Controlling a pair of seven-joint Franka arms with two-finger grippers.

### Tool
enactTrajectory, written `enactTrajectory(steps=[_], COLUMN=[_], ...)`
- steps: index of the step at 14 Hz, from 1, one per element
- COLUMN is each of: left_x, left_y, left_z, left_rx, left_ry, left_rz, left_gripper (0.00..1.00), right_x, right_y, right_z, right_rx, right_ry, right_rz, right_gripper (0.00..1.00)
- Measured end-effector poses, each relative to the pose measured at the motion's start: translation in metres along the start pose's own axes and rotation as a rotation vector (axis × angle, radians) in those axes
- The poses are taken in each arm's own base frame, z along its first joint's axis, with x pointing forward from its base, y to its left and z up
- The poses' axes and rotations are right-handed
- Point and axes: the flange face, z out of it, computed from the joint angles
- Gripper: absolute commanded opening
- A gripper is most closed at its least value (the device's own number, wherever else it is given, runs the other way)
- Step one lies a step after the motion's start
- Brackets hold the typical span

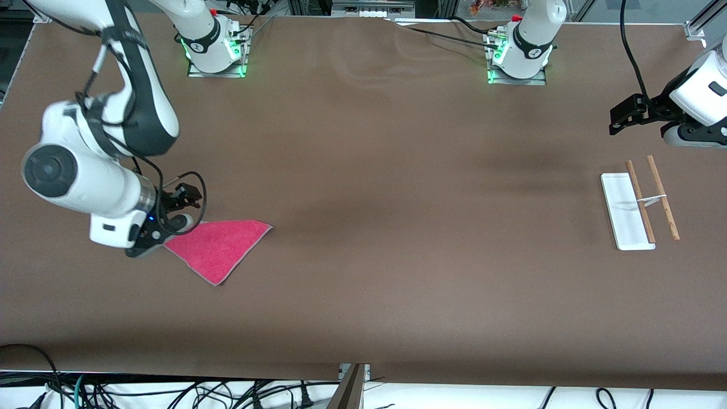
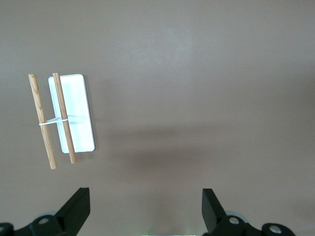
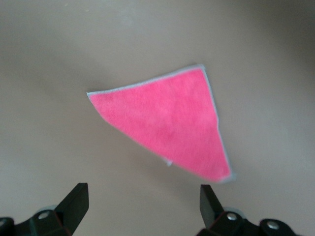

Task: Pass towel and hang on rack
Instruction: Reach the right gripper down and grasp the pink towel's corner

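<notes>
The pink-red towel lies flat on the brown table toward the right arm's end, triangular in outline, with a grey stitched edge. It also shows in the right wrist view. My right gripper hangs open and empty well above the table beside the towel's corner; in its own view the jaws stand wide apart over bare table. The rack stands toward the left arm's end, with a white base and two brown rods; it also shows in the left wrist view. My left gripper is open and empty, held in the air above the table near the rack.
The two arm bases stand along the table's edge farthest from the front camera. Cables hang below the table's near edge. Bare brown table lies between towel and rack.
</notes>
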Motion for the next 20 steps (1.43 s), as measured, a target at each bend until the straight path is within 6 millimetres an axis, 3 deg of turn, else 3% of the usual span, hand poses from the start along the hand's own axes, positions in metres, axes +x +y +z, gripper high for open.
enactTrajectory(steps=[4,10,20], left_x=[0.0,0.0,0.0], left_y=[0.0,0.0,0.0], left_z=[0.0,0.0,0.0], left_rx=[0.0,0.0,0.0], left_ry=[0.0,0.0,0.0], left_rz=[0.0,0.0,0.0], left_gripper=[1.0,1.0,1.0], right_x=[0.025,0.035,0.059], right_y=[0.02,0.058,0.084], right_z=[0.062,0.139,0.205], right_rx=[-0.032,-0.093,-0.158], right_ry=[0.061,0.17,0.285], right_rz=[-0.309,-0.559,-0.701], right_gripper=[1.0,1.0,0.99])
